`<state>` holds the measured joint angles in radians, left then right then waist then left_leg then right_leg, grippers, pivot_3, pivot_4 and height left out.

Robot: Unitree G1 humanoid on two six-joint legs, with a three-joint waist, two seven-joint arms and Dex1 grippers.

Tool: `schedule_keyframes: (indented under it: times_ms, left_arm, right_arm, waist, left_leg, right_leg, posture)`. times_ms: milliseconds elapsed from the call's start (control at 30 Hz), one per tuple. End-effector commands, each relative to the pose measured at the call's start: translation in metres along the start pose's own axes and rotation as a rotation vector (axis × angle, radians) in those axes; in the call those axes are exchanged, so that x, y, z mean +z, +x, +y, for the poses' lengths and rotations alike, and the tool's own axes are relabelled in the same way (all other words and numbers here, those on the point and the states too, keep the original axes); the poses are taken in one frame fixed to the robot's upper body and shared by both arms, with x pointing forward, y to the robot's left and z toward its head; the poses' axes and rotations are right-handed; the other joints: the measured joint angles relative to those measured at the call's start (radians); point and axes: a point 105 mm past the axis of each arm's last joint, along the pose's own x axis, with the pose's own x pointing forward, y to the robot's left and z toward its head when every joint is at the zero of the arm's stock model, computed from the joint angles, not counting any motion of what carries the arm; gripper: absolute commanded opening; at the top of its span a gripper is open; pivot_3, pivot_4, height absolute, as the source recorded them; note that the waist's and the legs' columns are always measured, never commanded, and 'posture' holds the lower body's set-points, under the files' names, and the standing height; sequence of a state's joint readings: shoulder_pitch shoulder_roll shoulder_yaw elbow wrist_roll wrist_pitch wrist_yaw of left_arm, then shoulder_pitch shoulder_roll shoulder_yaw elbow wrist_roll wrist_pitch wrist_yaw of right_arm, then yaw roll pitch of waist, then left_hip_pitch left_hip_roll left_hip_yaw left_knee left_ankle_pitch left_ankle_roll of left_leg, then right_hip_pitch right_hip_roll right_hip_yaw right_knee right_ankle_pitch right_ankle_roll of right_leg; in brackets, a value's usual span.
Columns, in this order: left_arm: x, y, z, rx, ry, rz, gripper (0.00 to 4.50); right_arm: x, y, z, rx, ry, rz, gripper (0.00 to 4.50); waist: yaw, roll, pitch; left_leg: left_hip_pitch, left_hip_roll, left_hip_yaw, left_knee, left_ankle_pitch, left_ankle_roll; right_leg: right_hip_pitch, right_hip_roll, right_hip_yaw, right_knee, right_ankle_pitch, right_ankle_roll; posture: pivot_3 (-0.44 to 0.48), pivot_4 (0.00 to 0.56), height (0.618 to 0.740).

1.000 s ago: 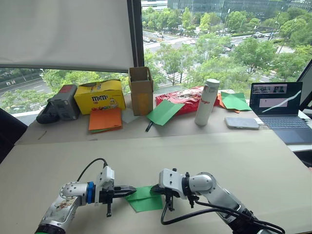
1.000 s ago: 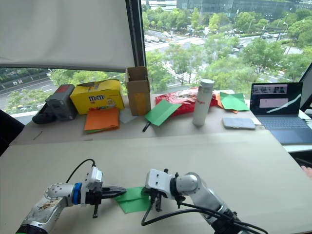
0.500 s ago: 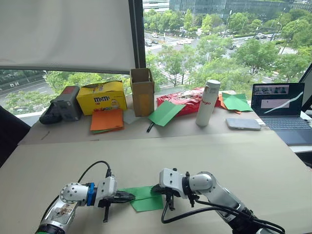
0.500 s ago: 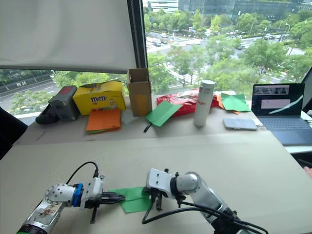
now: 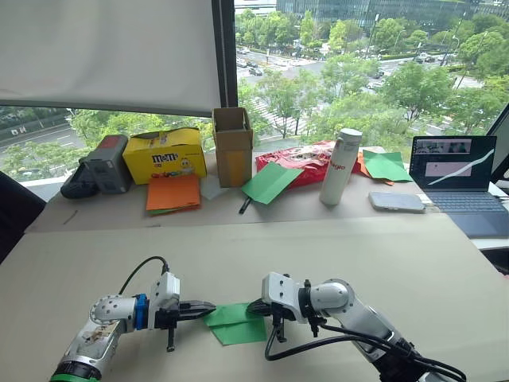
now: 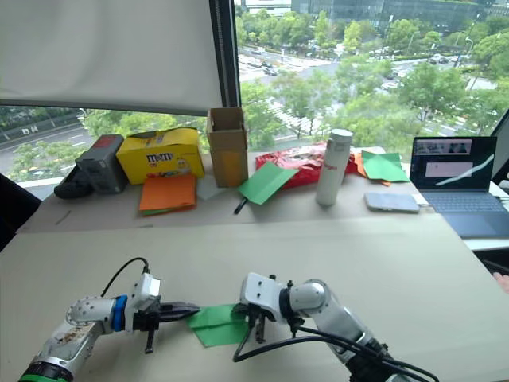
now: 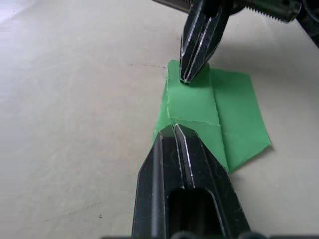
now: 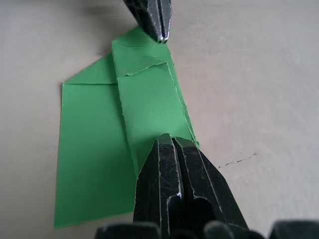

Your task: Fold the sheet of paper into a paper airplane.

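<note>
The sheet of paper (image 5: 235, 322) is bright green and lies folded into a layered strip with a flat flap on the near part of the table. My left gripper (image 5: 210, 307) is shut, and its tips rest on the paper's left end (image 7: 192, 104). Opposite it, my right gripper (image 5: 256, 308) is also shut, its tips pressed down on the right end of the folded strip (image 8: 144, 104). The two grippers face each other along the strip, with a torn-looking crease edge between them. Whether either one pinches a layer cannot be seen.
Along the far edge by the window stand a grey device (image 5: 99, 167), a yellow candy box (image 5: 163, 156), a cardboard box (image 5: 231, 147), orange sheets (image 5: 172, 193), another green sheet (image 5: 270, 182), a red bag (image 5: 294, 159), a white bottle (image 5: 339, 166) and a laptop (image 5: 453, 171).
My left gripper dipped lower against the paper half a second ago and has since risen and drawn back slightly to the left end. The right gripper has stayed in place.
</note>
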<state>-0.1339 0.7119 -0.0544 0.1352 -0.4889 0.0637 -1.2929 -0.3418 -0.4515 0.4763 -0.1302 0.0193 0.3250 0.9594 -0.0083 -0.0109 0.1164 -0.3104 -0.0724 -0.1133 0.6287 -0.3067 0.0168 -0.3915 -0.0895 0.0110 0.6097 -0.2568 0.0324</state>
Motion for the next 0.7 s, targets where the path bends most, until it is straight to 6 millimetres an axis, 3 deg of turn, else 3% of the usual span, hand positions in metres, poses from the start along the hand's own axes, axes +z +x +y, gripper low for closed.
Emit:
schedule_keyframes:
  times_ms: [33, 167, 300, 333, 467, 567, 667, 700]
  left_arm:
    - [0.032, -0.01, 0.002, 0.0, -0.022, -0.027, 0.0]
    - [0.04, -0.017, -0.004, -0.033, -0.022, 0.031, 0.0]
    - [0.04, -0.02, -0.011, -0.047, -0.021, 0.073, 0.0]
    - [0.039, -0.022, -0.013, -0.046, -0.02, 0.086, 0.0]
    - [0.033, -0.032, -0.021, -0.043, -0.051, 0.115, 1.08]
    - [0.029, -0.041, -0.026, -0.002, -0.064, 0.127, 2.12]
    - [0.027, -0.049, -0.034, 0.004, -0.163, 0.11, 3.09]
    - [0.026, -0.051, -0.036, 0.015, -0.167, 0.113, 3.09]
  right_arm:
    - [0.038, -0.025, -0.02, -0.049, -0.01, -0.11, 0.05]
    - [0.057, -0.045, -0.024, -0.031, 0.046, -0.153, 0.05]
    - [0.055, -0.059, -0.015, 0.029, 0.109, -0.115, 0.05]
    - [0.054, -0.061, -0.013, 0.042, 0.131, -0.11, 0.31]
    - [0.046, -0.063, 0.0, 0.11, 0.239, -0.086, 1.51]
    - [0.034, -0.053, -0.005, 0.092, 0.365, -0.078, 2.54]
    - [0.033, -0.042, -0.004, 0.131, 0.513, -0.116, 2.58]
    - [0.032, -0.039, -0.006, 0.14, 0.545, -0.122, 2.58]
  waist:
    - [-0.003, 0.002, 0.002]
    - [-0.005, 0.006, 0.003]
    - [-0.004, 0.006, 0.003]
    - [-0.004, 0.006, 0.004]
    - [-0.003, 0.006, 0.004]
    - [-0.004, 0.005, 0.004]
    - [-0.005, 0.005, 0.004]
    - [-0.005, 0.005, 0.004]
  left_leg:
    - [-0.001, 0.0, 0.0, 0.0, 0.0, 0.0]
    - [-0.008, 0.001, 0.0, -0.002, 0.001, -0.002]
    - [-0.011, 0.003, 0.0, -0.003, 0.002, -0.004]
    - [-0.011, 0.003, 0.0, -0.003, 0.002, -0.004]
    - [-0.011, 0.003, 0.0, -0.002, 0.002, -0.004]
    - [-0.011, 0.003, 0.0, -0.002, 0.002, -0.004]
    - [-0.011, 0.004, 0.0, -0.003, 0.002, -0.004]
    - [-0.012, 0.004, 0.0, -0.003, 0.002, -0.004]
  right_leg:
    - [-0.001, 0.0, 0.0, 0.0, 0.0, 0.0]
    - [-0.006, -0.001, 0.002, 0.001, 0.002, -0.002]
    - [-0.01, -0.002, 0.002, 0.0, 0.004, -0.006]
    - [-0.01, -0.002, 0.002, -0.001, 0.004, -0.006]
    - [-0.01, -0.003, 0.003, -0.001, 0.004, -0.006]
    - [-0.01, -0.003, 0.003, -0.001, 0.004, -0.006]
    - [-0.01, -0.003, 0.004, -0.001, 0.005, -0.007]
    - [-0.01, -0.003, 0.004, -0.001, 0.005, -0.008]
  posture:
    - [0.0, 0.15, 0.74]
    - [0.0, 0.15, 0.74]
    - [0.0, 0.15, 0.74]
    - [0.0, 0.15, 0.74]
    - [0.0, 0.15, 0.74]
    - [0.0, 0.15, 0.74]
    - [0.0, 0.15, 0.74]
    - [0.0, 0.15, 0.74]
